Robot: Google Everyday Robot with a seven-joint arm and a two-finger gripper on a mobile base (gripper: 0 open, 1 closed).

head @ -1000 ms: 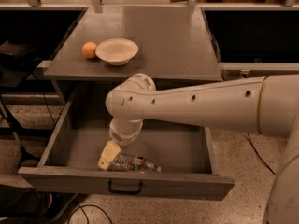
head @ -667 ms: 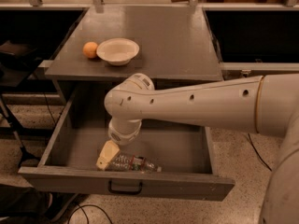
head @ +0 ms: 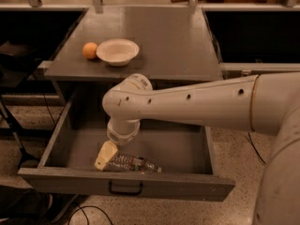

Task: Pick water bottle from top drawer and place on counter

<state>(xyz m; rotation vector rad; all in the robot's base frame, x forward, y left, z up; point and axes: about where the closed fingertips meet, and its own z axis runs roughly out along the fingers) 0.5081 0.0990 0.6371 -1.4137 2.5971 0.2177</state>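
Note:
The top drawer (head: 70, 139) is pulled open, its front panel with the black bar handle (head: 125, 189) nearest the camera. The water bottle (head: 133, 164) lies on its side on the drawer floor close behind the front panel, label band near its middle. My gripper (head: 106, 157) reaches down into the drawer from the big cream arm (head: 187, 107). Its cream tip sits at the bottle's left end, touching or nearly touching it. The counter (head: 164, 41) is the flat grey cabinet top behind the drawer.
A white bowl (head: 117, 51) and an orange (head: 90, 50) sit on the counter's left part. Dark recesses flank the cabinet on both sides. Cables and a black stand lie on the speckled floor at left. My arm covers the drawer's back wall.
My gripper and wrist have edged slightly to the left inside the drawer. The bottle has not moved.

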